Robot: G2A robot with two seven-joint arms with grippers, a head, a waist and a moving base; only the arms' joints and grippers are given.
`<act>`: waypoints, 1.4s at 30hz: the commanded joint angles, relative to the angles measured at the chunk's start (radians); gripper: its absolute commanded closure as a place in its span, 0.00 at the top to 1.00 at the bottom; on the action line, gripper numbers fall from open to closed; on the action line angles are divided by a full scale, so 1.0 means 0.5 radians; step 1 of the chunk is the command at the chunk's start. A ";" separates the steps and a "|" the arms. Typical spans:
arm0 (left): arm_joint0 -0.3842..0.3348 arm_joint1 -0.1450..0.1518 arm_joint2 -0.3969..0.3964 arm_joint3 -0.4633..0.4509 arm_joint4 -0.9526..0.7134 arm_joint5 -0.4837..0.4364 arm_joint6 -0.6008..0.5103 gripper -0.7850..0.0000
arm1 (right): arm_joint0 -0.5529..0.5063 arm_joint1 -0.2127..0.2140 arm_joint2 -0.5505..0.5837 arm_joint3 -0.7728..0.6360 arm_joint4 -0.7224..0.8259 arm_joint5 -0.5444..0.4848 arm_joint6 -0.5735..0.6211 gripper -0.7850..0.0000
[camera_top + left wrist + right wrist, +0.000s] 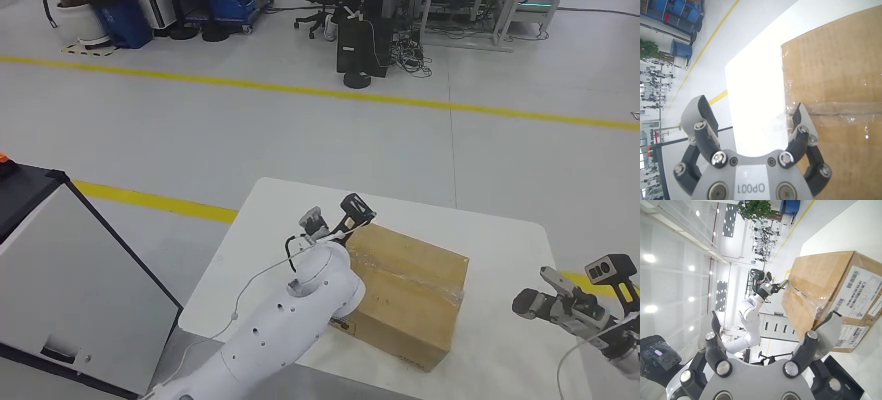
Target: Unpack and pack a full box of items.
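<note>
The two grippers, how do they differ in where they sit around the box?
The left gripper is right at the box, by the tape on its top edge; the right gripper hangs apart from the box, off its labelled end. One finger of the left gripper overlaps the tape, perhaps touching it; the right gripper touches nothing. Both are open and empty.

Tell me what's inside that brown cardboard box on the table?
Nothing inside shows: the cardboard box is closed, its flaps sealed with clear tape. Printed labels sit on one side. Its contents are hidden.
</note>
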 commanded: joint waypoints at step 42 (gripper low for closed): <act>0.430 -0.024 -0.535 -0.748 -2.060 -0.131 0.144 1.00 | 0.000 0.000 0.000 0.000 0.000 0.000 0.000 1.00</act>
